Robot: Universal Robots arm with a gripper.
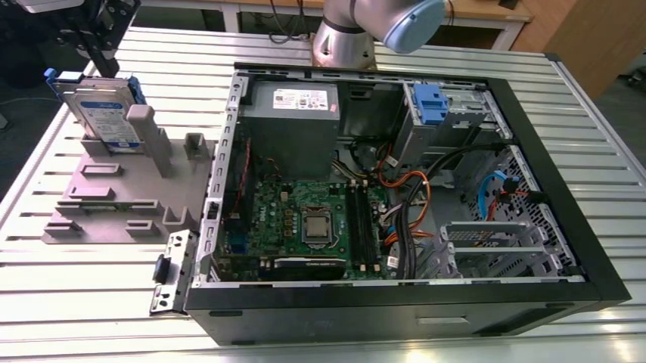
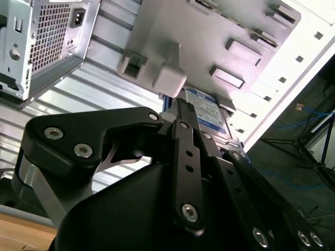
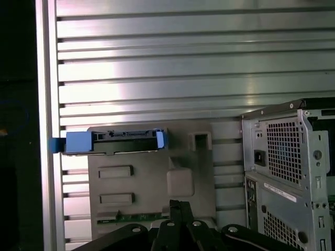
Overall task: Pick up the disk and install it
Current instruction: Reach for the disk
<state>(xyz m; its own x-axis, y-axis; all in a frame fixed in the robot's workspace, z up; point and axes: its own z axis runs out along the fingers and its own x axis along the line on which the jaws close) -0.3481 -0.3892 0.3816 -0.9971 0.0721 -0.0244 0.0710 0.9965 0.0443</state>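
The disk point(image 1: 106, 113) stands on edge in a slot of the grey holder point(image 1: 121, 193), at the exterior view's far left on the table. It is silver with a white-and-blue label and a blue frame. My black gripper point(image 1: 104, 66) hangs just above and behind the disk, apart from it, its fingers together and holding nothing. In the first wrist view the disk's top edge point(image 3: 112, 142) lies beyond the gripper point(image 3: 180, 205). In the second wrist view the disk's label point(image 2: 207, 112) shows just past the gripper point(image 2: 180, 107).
An open computer case point(image 1: 565, 151) lies on the slatted metal table point(image 1: 81, 302), to the exterior view's right of the holder. Inside are a grey power supply point(image 1: 293, 102), a motherboard point(image 1: 313, 227), cables and a drive bay with a blue latch point(image 1: 429, 102). The arm's base point(image 1: 349, 38) stands behind the case.
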